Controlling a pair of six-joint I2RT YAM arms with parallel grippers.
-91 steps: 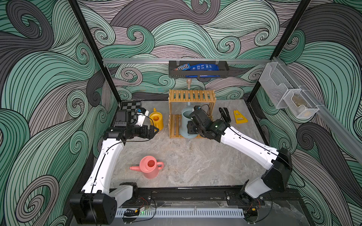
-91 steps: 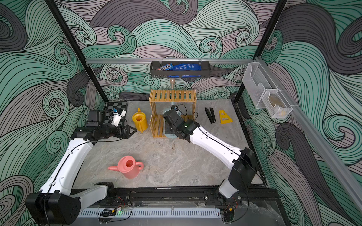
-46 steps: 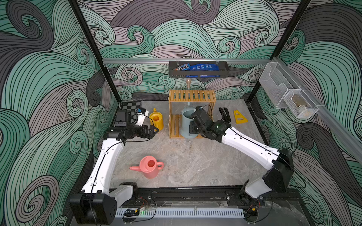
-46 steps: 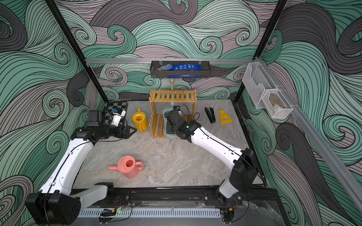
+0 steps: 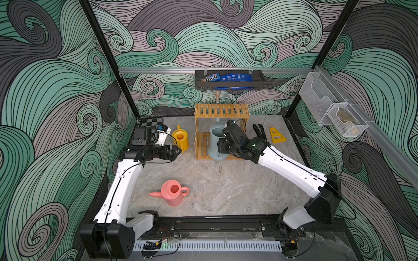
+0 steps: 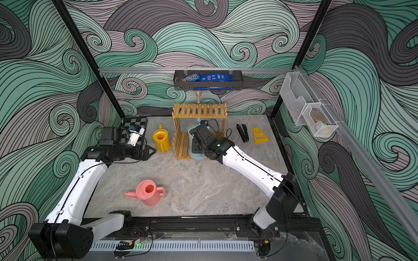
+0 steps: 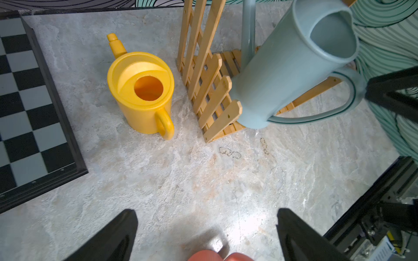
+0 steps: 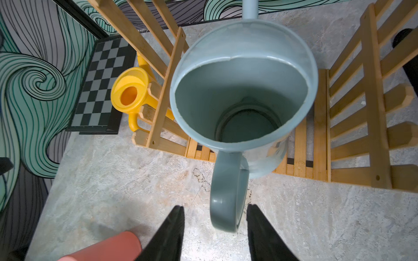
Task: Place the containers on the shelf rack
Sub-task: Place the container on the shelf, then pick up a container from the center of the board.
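Observation:
The pale blue container (image 5: pixel 214 141) (image 6: pixel 192 135) (image 8: pixel 242 90) stands on the lower tier of the wooden shelf rack (image 5: pixel 221 110) (image 6: pixel 199 110) (image 8: pixel 371 113), base at the front edge, spout rising behind the top tier. My right gripper (image 8: pixel 214 207) (image 5: pixel 222 148) is open, its fingers either side of the can's handle (image 8: pixel 228 198) with a gap on one side. The yellow container (image 5: pixel 181 139) (image 7: pixel 141 95) stands on the table left of the rack. Near it my left gripper (image 7: pixel 206 212) (image 5: pixel 176 153) hangs open and empty. The pink container (image 5: pixel 173 195) (image 6: pixel 149 195) stands near the front.
A chessboard (image 5: pixel 150 122) lies at the back left corner. A black tool (image 5: pixel 259 132) and a yellow triangular piece (image 5: pixel 276 135) lie right of the rack. A black wall tray (image 5: pixel 228 82) of snack bags hangs above it; white mesh baskets (image 5: pixel 334 113) hang on the right wall.
My right gripper's jaws have spread apart around the blue can's handle. The can stays on the lower tier. The left arm has not moved.

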